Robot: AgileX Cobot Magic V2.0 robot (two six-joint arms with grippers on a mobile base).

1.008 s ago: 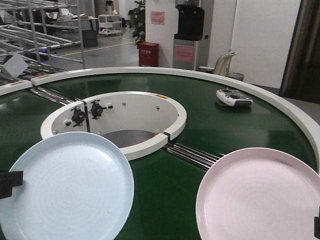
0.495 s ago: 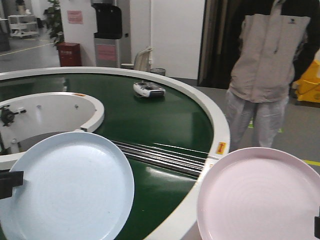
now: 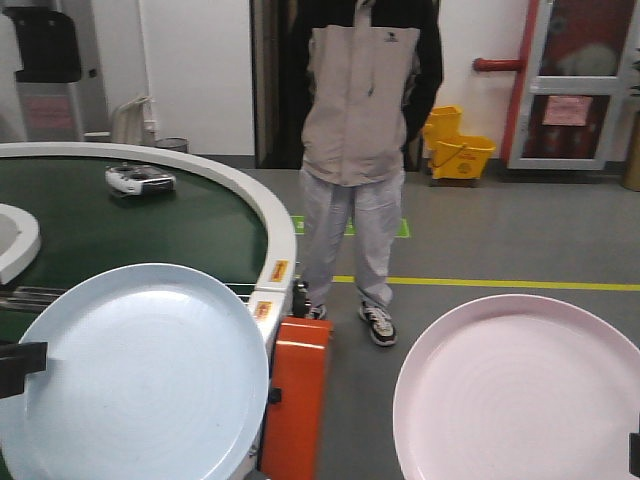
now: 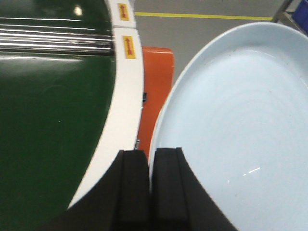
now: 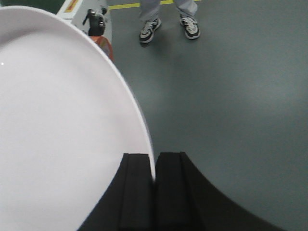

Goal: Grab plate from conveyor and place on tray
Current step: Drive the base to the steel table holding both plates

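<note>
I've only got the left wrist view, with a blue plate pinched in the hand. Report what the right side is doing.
Observer: The right hand is shut on the rim of a pink plate.
Operator: Now tell me what's ahead of us.
Observer: A person in a beige jacket stands on the floor straight ahead, just off the outer rim of the conveyor.
</note>
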